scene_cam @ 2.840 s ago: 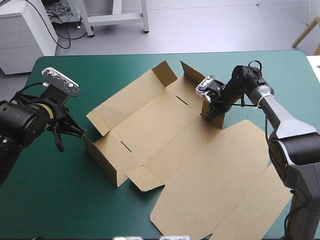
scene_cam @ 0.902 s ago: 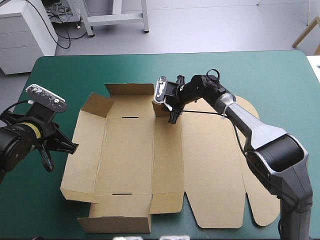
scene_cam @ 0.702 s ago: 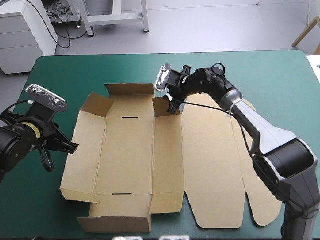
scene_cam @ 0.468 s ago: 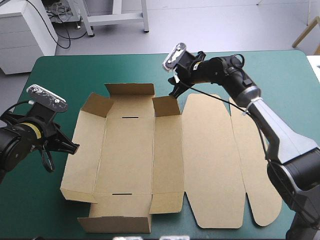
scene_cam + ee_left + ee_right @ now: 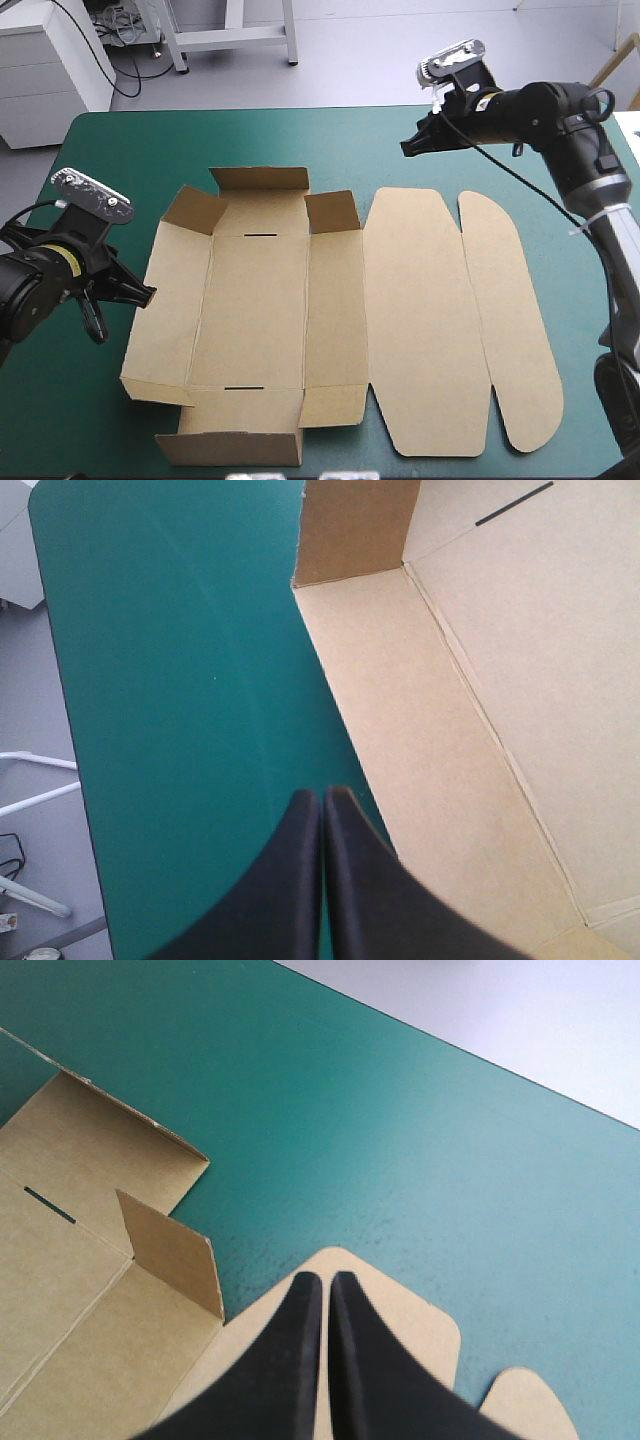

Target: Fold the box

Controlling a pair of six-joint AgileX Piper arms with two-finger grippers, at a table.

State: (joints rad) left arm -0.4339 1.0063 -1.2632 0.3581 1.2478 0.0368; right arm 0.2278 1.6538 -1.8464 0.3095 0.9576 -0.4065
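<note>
Withdrawal of right gripper [image 5: 407, 148] from the far corner flap [image 5: 332, 212] of the box [image 5: 260, 300], jaws pressed together, empty. Just beside that box mid-table, left gripper [image 5: 148, 293] likewise closed; flaps half-raised, nothing tucked yet.

Brown box [image 5: 250, 300] on teal-green table [image 5: 130, 140], left end effector [image 5: 148, 293] beside it, right end effector [image 5: 408, 148] apart

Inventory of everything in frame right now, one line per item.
box: 1, brown, mid-table; walls partly raised on its left part, lid panels flat toward the right.
table cover: 1, teal-green, under the box.
left gripper: 1, black fingers shut, holding nothing, over the cover beside the box's left wall.
right gripper: 1, black fingers shut, holding nothing, raised near the lid's far edge.
</note>
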